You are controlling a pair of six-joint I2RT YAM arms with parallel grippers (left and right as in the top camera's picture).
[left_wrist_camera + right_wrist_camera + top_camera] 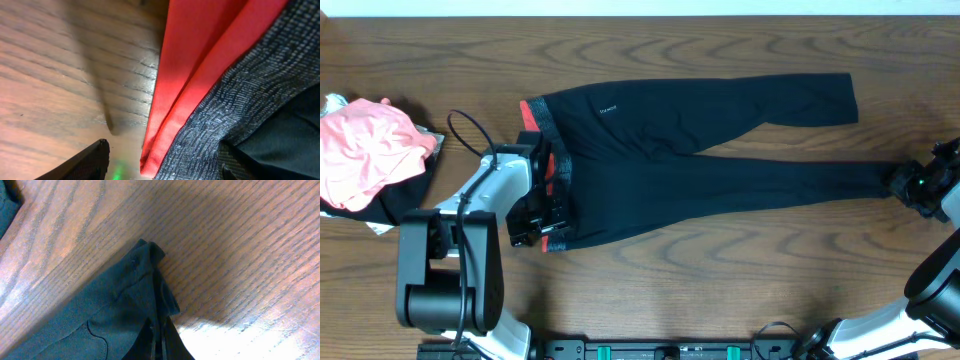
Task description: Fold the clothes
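Leggings [720,175], black: flat across table [740,290], waistband [235,95] left, legs right.
Left gripper [160,164]: jaws apart, astride waistband edge.
Right gripper [156,342]: pinched together on lower leg's cuff [145,260].
Step, judged: securing both ends for first fold.
Next: left closes on waistband.

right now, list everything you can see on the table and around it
leggings: one, black, grey waistband edged coral-red, spread across the table's middle
crumpled garment: one, pink, at the left edge, on top of dark cloth
table: one, brown wood grain, under everything
left pincer: one, black, open over the waistband
right pincer: one, black, shut on the lower leg's cuff, far right
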